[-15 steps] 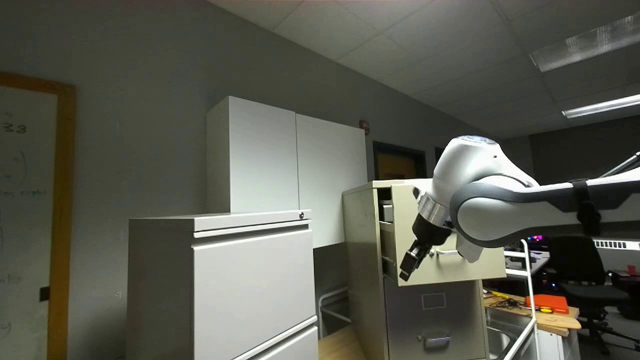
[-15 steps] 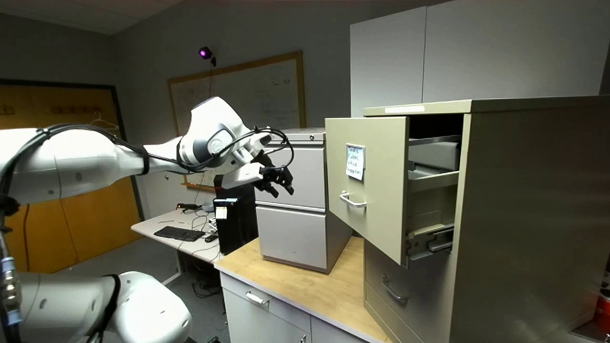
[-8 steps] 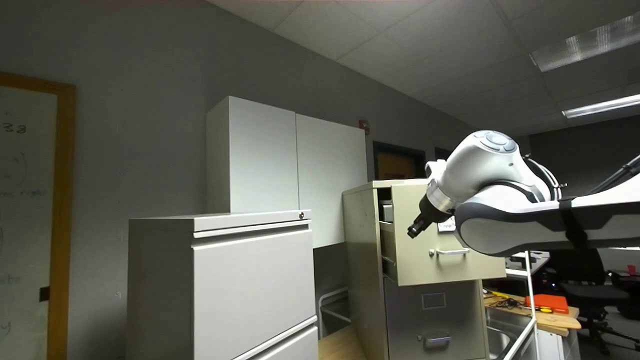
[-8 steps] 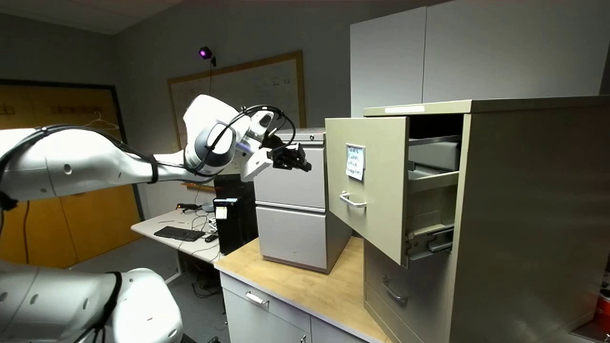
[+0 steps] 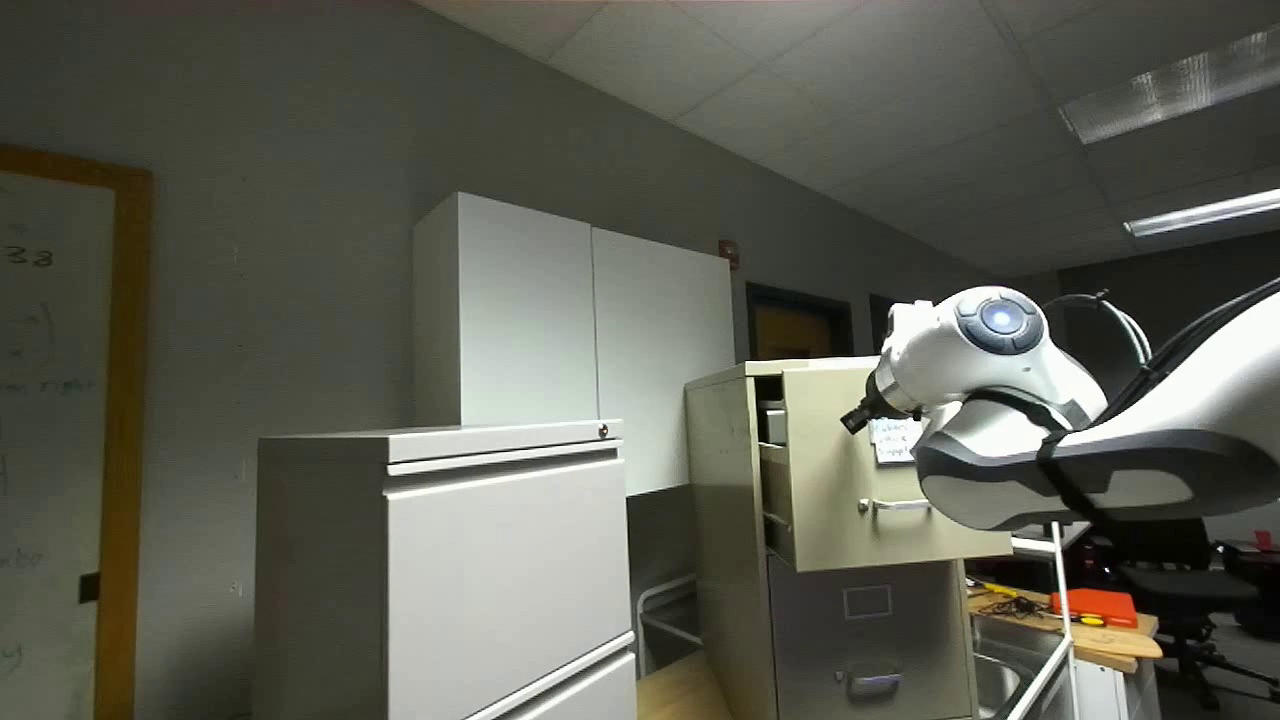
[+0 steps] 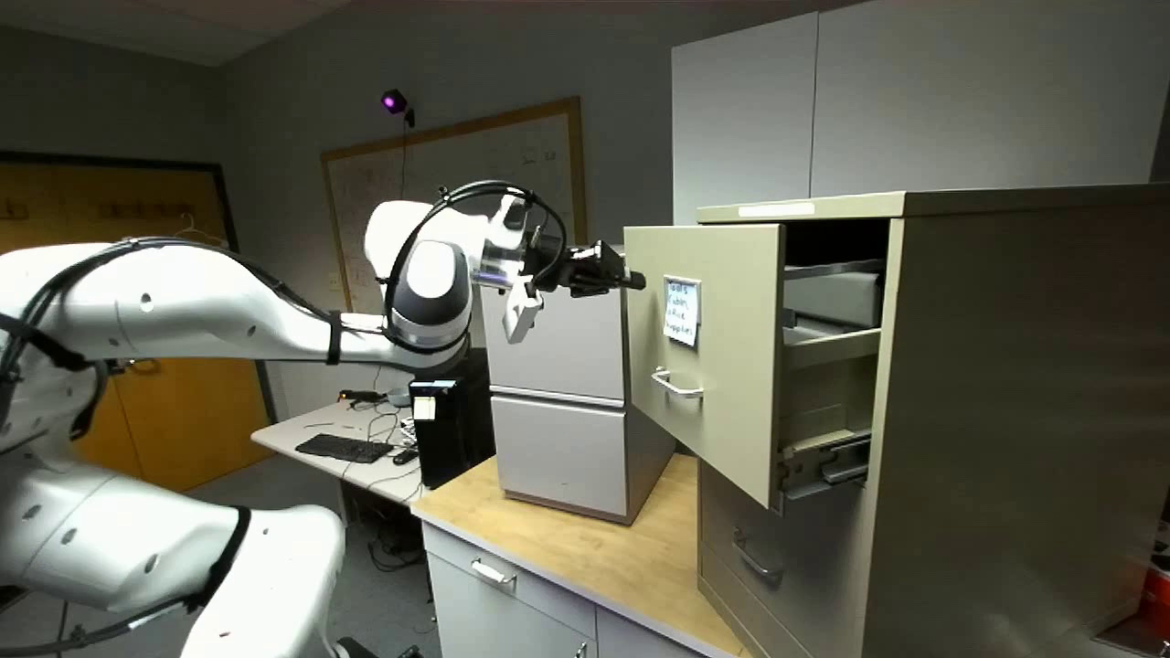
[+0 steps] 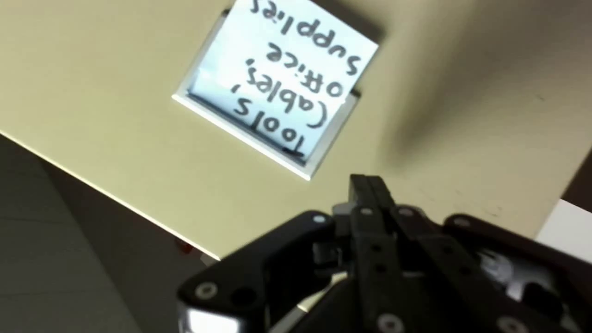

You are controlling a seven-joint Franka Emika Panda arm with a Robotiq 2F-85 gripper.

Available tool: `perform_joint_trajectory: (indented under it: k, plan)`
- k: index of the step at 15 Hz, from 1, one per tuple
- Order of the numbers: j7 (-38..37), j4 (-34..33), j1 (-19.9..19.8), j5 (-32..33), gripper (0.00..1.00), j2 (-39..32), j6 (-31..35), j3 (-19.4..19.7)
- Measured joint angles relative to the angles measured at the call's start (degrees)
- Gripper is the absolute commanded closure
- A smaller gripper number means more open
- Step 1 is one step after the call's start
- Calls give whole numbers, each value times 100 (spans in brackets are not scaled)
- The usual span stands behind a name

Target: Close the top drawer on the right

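- The top drawer (image 6: 731,411) sticks out of the tall tan cabinet (image 6: 1005,411), up near its top
- Inside it is a gray thing (image 6: 832,297), maybe a box, but part of it is hidden
- The drawer's front (image 5: 850,535) is flat metal with a bent silver handle (image 6: 676,387)
- A paper note (image 7: 286,78) sits in a thin frame (image 7: 331,134) there
- The black claw (image 7: 367,180) is narrow, fingers (image 7: 359,188) pressed together, near the note

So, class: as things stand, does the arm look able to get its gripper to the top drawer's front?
Probably yes: the top drawer stands pulled out, and the closed gripper points at its front near the paper label, with nothing visible between. Whether it touches, I can't tell.
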State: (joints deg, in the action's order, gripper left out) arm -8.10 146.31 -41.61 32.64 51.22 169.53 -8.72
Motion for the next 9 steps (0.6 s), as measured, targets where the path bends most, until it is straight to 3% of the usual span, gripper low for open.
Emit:
perform_joint_trajectory:
  k: [2, 4, 9]
  plan:
    - [-181, -17, -544, -101, 100, -46, 164, -362]
    - [-197, -45, -810, -325, 100, -112, 187, -653]
    - [-177, -127, -779, -783, 100, -240, 91, -911]
